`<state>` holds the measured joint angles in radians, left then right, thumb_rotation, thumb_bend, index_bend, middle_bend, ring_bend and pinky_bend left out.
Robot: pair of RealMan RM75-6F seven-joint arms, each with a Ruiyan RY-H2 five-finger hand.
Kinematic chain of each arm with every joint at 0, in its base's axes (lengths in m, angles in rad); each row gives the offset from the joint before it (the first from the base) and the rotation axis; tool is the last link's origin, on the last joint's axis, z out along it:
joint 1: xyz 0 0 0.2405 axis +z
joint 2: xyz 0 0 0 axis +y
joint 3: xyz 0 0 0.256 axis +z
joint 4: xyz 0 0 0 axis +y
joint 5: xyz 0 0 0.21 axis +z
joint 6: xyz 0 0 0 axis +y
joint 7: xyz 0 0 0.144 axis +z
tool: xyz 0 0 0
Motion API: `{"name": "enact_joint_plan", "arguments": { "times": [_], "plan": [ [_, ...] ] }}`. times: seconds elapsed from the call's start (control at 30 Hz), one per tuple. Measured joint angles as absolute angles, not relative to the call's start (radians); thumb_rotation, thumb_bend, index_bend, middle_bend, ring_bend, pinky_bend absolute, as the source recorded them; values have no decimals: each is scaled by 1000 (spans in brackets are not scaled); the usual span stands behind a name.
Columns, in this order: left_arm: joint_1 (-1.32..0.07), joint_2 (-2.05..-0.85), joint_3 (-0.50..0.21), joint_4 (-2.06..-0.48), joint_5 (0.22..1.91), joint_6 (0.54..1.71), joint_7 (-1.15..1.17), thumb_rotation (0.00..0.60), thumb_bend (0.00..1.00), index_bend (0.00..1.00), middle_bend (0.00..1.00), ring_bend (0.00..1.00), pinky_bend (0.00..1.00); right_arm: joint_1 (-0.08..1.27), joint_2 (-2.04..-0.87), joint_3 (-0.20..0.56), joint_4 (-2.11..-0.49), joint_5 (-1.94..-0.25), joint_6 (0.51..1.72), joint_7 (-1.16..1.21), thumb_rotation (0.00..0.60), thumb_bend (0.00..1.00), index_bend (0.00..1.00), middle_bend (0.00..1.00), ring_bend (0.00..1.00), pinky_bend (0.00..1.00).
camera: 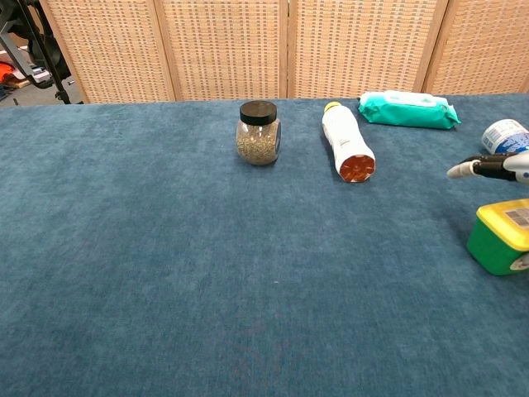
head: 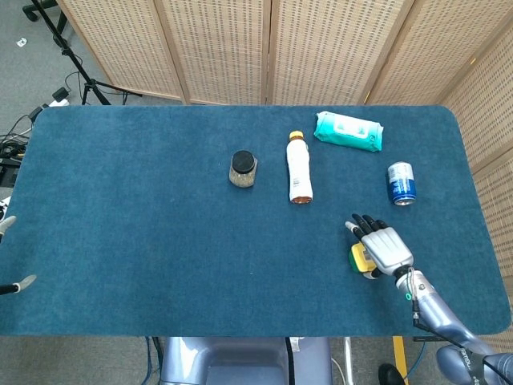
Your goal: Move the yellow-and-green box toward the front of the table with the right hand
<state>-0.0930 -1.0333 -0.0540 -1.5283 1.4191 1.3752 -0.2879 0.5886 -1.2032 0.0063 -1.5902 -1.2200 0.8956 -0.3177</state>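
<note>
On the blue cloth table (head: 160, 241) the yellow-and-green box (camera: 501, 240) sits under the right hand (head: 383, 247), whose fingers are spread and seem clear of it, so lift straight up without nudging it.

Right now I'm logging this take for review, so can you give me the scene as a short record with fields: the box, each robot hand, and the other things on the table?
box: yellow-and-green box sits on the blue table, near its front right
right robot hand: right hand above the box, fingers spread, apparently not gripping it
left robot hand: left hand barely visible at the table's left edge; state unclear
upright: jar
lying: white bottle, blue can
far side: teal wipes pack
</note>
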Motion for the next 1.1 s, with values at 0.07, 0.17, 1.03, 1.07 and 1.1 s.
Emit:
{"name": "enact_joint_plan", "arguments": {
  "times": [0.07, 0.17, 1.03, 1.07, 1.1],
  "plan": [
    [-93, -1033, -54, -1528, 1420, 1376, -289, 600, 0, 0, 0, 0, 0, 584, -1194, 6, -1596, -1234, 901, -300, 600, 0, 0, 0, 0, 76],
    [-92, -1033, -53, -1528, 1422, 1378, -291, 600, 0, 0, 0, 0, 0, 571, -1173, 5, -1613, -1259, 925, -275, 600, 0, 0, 0, 0, 71],
    [-86, -1037, -49, -1535, 1427, 1392, -273, 600, 0, 0, 0, 0, 0, 456, -1263, -105, -1196, -1642, 1131, 167, 600, 96, 223, 201, 141, 210],
    [-86, -1038, -49, -1536, 1426, 1391, -270, 600, 0, 0, 0, 0, 0, 454, -1281, -104, -1170, -1653, 1149, 192, 600, 136, 239, 221, 167, 229],
    [-87, -1039, -50, -1536, 1426, 1390, -268, 600, 0, 0, 0, 0, 0, 453, -1294, -104, -1151, -1662, 1164, 211, 600, 202, 263, 253, 204, 254]
  ]
}}
